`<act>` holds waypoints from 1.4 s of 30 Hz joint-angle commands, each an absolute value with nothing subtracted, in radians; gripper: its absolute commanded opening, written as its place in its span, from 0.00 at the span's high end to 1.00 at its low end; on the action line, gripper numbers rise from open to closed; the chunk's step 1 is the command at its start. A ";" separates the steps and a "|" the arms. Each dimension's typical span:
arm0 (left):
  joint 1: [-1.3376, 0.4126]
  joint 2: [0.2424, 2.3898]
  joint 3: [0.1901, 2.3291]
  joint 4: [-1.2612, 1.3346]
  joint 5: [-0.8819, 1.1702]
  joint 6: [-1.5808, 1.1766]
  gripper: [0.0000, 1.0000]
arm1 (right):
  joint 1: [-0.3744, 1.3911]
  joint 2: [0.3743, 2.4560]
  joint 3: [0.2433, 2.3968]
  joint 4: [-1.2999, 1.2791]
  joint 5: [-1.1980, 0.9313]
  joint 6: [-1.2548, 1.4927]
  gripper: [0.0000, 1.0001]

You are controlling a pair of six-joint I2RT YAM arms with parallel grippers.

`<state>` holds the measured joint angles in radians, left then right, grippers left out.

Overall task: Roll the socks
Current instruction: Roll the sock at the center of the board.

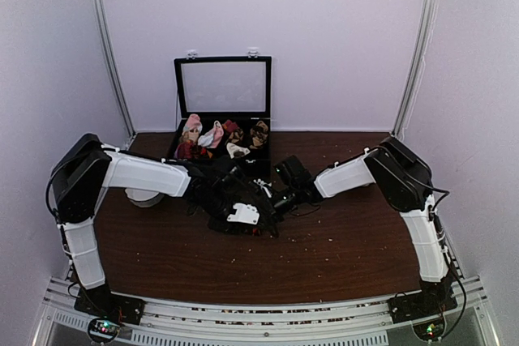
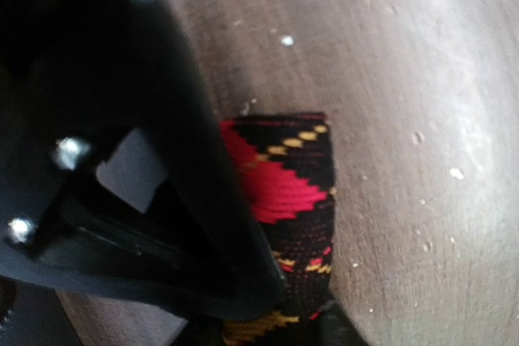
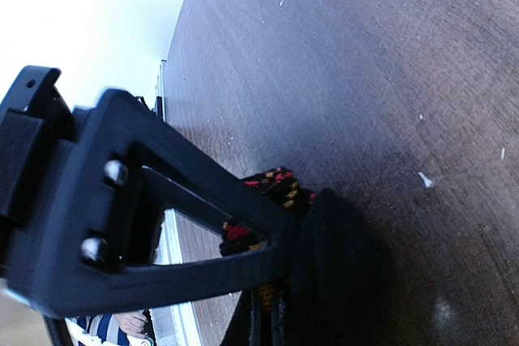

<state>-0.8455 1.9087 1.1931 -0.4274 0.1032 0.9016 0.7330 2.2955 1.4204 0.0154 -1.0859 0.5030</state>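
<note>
Brown counter point(image 1: 340, 257): black, red-diamond socks point(image 2: 292, 176); right pincer point(image 3: 296, 257) clamped on them; left pincer point(image 1: 247, 220) beside them, gap unclear

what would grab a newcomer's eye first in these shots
The left arm and right arm meet at the middle of the dark wood table over a black argyle sock with red and orange diamonds. Behind them, an open black case with its lid upright holds pink and white sock bundles.
</note>
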 commanded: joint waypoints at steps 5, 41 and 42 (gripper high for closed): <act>-0.848 1.990 1.245 -0.447 0.083 0.869 0.80 | 0.723 2.375 1.326 -0.154 -0.891 0.531 0.26; -0.856 2.252 1.551 -0.906 0.124 0.779 1.00 | 0.699 1.258 0.516 0.310 -0.027 0.284 0.00; -0.855 2.270 1.577 -0.936 0.135 0.778 1.00 | 0.694 1.249 0.523 0.297 0.030 0.332 0.00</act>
